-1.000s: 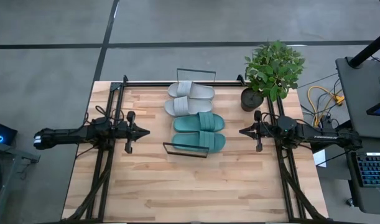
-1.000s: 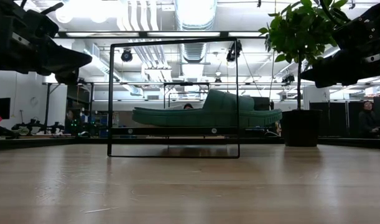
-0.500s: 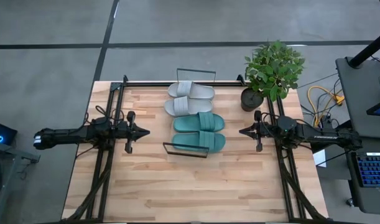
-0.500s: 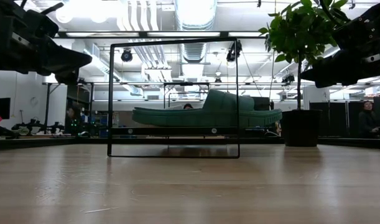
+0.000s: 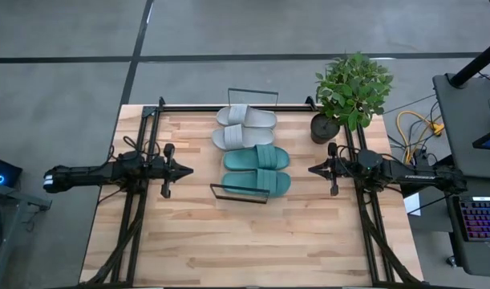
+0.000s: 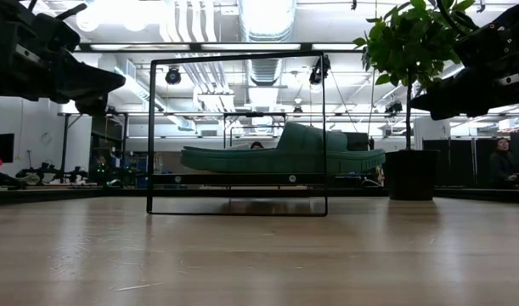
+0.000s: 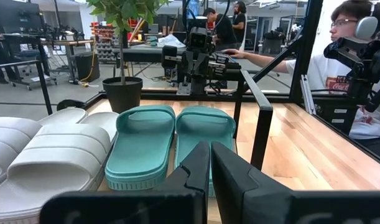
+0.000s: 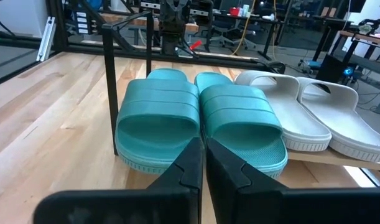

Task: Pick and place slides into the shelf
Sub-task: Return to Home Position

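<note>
Item: 4 slides [image 5: 253,148], 2 grey and 2 green, side by side on the shelf [image 5: 238,197].
Left gripper [image 5: 186,169], right gripper [image 5: 312,169]: fingers pressed together, empty, flanking the shelf.
Homing advice: retract level, clear of the shelf's frame.

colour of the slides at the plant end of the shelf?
Pale grey. The grey slides show best in the high view, beside the teal-green slides.

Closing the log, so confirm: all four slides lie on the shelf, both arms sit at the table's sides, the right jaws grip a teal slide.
One part is wrong: the right gripper grips nothing, its jaws shut short of the shelf, as the right wrist view shows. The teal pair and grey pair lie there; the left gripper sits aside too.
</note>
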You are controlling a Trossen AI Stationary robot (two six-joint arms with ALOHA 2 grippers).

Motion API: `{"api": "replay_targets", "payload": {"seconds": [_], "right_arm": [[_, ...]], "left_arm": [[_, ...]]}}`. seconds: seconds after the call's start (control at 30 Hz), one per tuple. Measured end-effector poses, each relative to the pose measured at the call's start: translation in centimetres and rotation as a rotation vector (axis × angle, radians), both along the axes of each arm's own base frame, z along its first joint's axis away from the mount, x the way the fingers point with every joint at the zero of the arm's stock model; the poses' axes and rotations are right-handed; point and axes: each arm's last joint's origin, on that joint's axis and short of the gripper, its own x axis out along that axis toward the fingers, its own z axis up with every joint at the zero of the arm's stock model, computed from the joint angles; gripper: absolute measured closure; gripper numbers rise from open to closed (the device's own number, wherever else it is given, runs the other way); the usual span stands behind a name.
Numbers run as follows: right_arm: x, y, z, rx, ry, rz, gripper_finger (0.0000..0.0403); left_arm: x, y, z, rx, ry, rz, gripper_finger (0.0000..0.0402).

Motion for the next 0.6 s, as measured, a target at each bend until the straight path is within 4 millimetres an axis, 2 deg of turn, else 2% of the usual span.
{"api": "replay_targets", "payload": {"seconds": [0.6], "right_arm": [[0.0,0.0,0.0,-0.009,0.001,0.001,0.0394]], "left_arm": [[0.01,0.0,-0.01,0.0,0.002,0.001,0.0402]]}}
